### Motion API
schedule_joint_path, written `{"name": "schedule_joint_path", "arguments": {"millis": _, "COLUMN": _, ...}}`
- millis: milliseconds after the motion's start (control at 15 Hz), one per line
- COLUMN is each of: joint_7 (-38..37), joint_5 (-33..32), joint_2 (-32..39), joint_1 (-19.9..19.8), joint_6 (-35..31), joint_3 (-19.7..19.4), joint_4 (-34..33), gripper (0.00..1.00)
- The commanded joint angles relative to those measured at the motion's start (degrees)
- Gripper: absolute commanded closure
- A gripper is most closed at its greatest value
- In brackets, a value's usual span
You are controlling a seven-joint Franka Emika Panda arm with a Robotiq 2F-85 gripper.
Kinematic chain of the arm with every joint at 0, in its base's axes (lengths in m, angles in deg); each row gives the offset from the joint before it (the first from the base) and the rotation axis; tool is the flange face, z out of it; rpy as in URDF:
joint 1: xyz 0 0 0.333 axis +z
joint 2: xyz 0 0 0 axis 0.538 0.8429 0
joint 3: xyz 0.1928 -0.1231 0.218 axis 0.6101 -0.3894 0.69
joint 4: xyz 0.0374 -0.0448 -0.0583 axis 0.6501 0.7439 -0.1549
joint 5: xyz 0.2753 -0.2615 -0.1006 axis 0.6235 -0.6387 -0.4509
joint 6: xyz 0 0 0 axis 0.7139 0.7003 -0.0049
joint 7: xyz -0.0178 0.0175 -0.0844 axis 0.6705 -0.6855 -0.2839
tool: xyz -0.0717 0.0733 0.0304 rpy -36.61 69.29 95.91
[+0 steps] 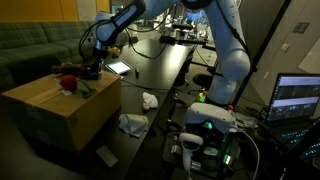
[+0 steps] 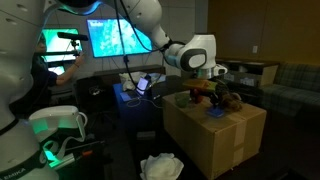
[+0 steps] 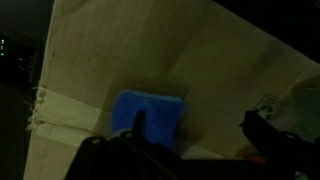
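Note:
A cardboard box [image 1: 60, 108] carries a few small things: a red object [image 1: 68, 84], a blue object [image 2: 215, 115] and a brownish toy [image 2: 232, 101]. My gripper [image 1: 90, 68] hovers low over the box top, as both exterior views [image 2: 205, 92] show. In the wrist view the gripper [image 3: 200, 138] is open, with bare cardboard [image 3: 210, 60] between its dark fingers. The blue object [image 3: 150, 108] lies by one finger. A pale printed thing [image 3: 290, 105] lies behind the other finger. Nothing is held.
A long dark table [image 1: 165, 55] with a tablet [image 1: 118, 68] and cables runs behind the box. White crumpled bags [image 1: 133, 123] lie on the table. A laptop [image 1: 297, 97] and a lit monitor [image 2: 118, 38] stand nearby. A green sofa [image 1: 30, 50] is beyond the box.

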Motion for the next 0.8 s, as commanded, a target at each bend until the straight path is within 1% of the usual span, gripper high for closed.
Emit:
{"name": "schedule_joint_path", "arguments": {"millis": 0, "joint_7": 2.4, "joint_5": 1.3, "joint_2": 3.9, "joint_1": -1.7, "joint_6": 0.6, "joint_3": 1.6, "joint_4": -5.5, "gripper": 0.00}}
{"name": "schedule_joint_path", "arguments": {"millis": 733, "joint_7": 3.6, "joint_5": 0.7, "joint_2": 10.1, "joint_1": -3.4, "joint_6": 1.5, "joint_3": 2.1, "joint_4": -12.7, "gripper": 0.00}}
